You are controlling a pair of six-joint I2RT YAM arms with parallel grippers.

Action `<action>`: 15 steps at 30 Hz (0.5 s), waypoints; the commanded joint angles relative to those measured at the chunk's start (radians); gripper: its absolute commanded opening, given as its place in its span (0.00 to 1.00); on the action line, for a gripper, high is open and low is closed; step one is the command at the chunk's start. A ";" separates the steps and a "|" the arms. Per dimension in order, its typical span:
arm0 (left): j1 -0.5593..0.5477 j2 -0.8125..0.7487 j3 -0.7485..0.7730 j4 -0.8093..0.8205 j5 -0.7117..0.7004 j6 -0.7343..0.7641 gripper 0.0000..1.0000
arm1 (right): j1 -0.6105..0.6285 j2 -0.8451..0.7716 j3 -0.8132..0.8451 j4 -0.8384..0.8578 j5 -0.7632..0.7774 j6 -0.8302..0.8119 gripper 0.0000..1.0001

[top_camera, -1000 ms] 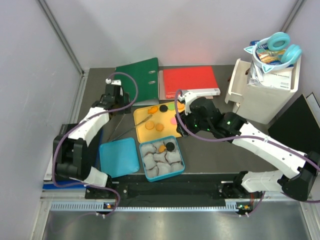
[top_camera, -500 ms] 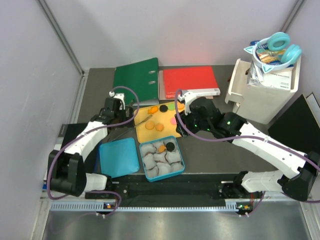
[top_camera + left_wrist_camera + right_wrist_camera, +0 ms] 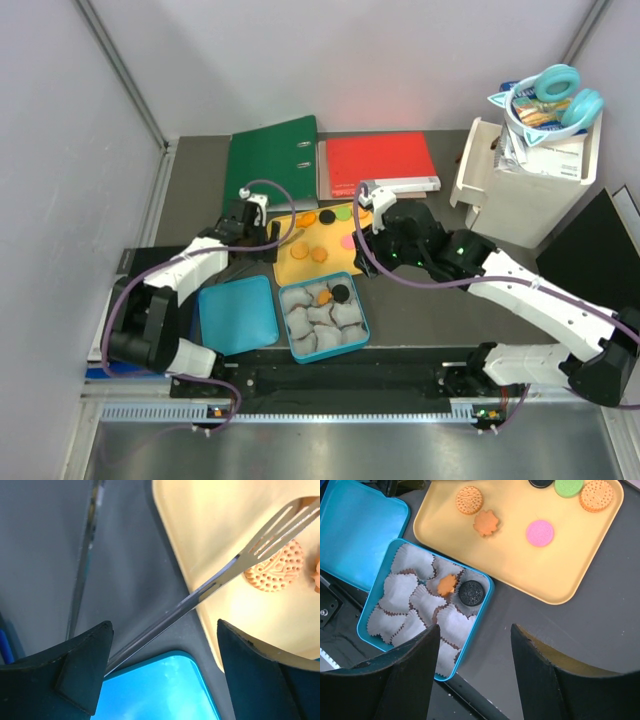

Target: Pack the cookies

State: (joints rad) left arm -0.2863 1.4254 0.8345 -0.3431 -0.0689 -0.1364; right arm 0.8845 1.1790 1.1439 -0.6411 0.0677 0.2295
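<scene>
Two cookies [image 3: 447, 584] boxed, others on your tray

Yellow tray [image 3: 520, 565] holds the rest. The blue box [image 3: 364, 617] sits below your right gripper [image 3: 475, 635], which is spread and empty. Left gripper [image 3: 165, 630] gapes wide, tongs [image 3: 220, 580] lying between, an orange cookie beyond.

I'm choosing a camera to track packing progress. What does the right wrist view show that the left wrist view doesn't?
Only the right wrist: the blue box, its paper cups holding a black cookie and an orange cookie, plus the pink cookie and green cookie on the yellow tray. Only the left wrist: the metal tongs. Both: that tray and the blue lid.
</scene>
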 commanded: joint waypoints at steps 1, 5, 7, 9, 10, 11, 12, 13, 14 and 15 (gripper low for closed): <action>-0.011 0.036 0.017 0.039 0.043 0.015 0.87 | -0.013 -0.032 -0.004 0.037 0.007 0.007 0.59; -0.011 0.099 0.051 0.032 0.018 0.008 0.81 | -0.013 -0.036 0.000 0.034 0.006 0.005 0.59; -0.011 0.142 0.077 0.027 0.006 0.000 0.75 | -0.013 -0.036 0.000 0.034 0.006 0.007 0.59; -0.011 0.179 0.089 0.032 0.000 -0.008 0.72 | -0.012 -0.038 0.000 0.031 0.006 0.007 0.59; -0.011 0.190 0.103 0.035 0.000 -0.008 0.70 | -0.015 -0.039 0.000 0.028 0.007 0.007 0.59; -0.011 0.199 0.110 0.033 0.000 -0.009 0.65 | -0.015 -0.039 0.000 0.029 0.009 0.007 0.59; -0.011 0.213 0.118 0.030 -0.003 -0.009 0.62 | -0.015 -0.041 0.000 0.024 0.011 0.007 0.59; -0.011 0.217 0.126 0.030 -0.002 -0.009 0.60 | -0.015 -0.045 -0.001 0.024 0.012 0.005 0.59; -0.011 0.219 0.129 0.029 -0.002 -0.009 0.56 | -0.015 -0.045 -0.001 0.021 0.015 0.004 0.59; -0.011 0.219 0.132 0.029 0.000 -0.009 0.54 | -0.015 -0.045 -0.003 0.023 0.017 0.004 0.59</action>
State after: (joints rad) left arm -0.2993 1.6360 0.9241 -0.3382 -0.0475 -0.1417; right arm 0.8806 1.1698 1.1381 -0.6365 0.0681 0.2306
